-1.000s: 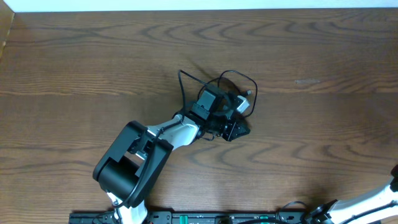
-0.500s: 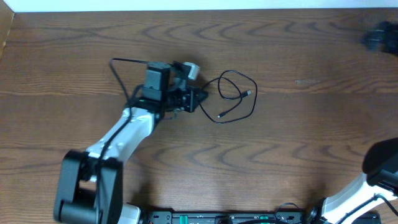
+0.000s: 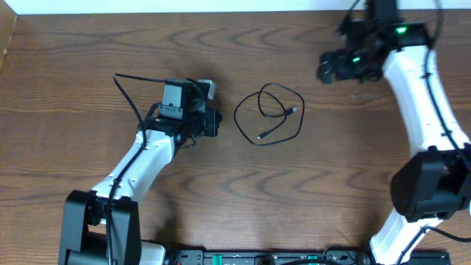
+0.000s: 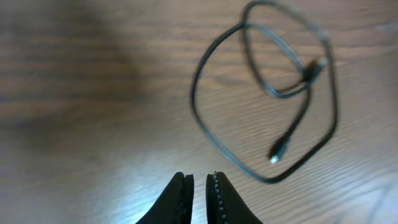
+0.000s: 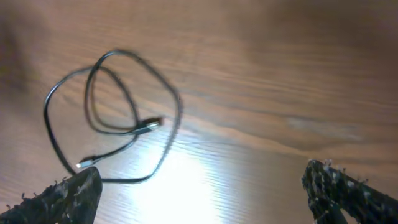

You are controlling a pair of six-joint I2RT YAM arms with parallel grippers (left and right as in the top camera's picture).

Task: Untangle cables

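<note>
The black cable (image 3: 294, 110) lies loose on the table (image 3: 353, 184) near its middle. It forms one wide loop with a smaller loop crossing inside, and both small plug ends rest within the outline. The left gripper (image 3: 215, 121) sits just left of it, apart from the cord, with bare wood between. Its fingers (image 4: 181, 198) are drawn almost together with only a narrow slit, and nothing shows in that slit. A small pale-grey piece (image 3: 208, 88) sits against the far side of this gripper; what it is cannot be told. The arm's own thick wire (image 3: 124, 85) arcs out to the left. The right gripper (image 3: 327, 70) hangs to the far right of the cable, well apart from it, its fingers (image 5: 68, 196) spread wide. The table is dark, strongly grained wood. A white wall strip (image 3: 221, 6) runs along the far edge and a black base rail (image 3: 243, 258) along the near one.
</note>
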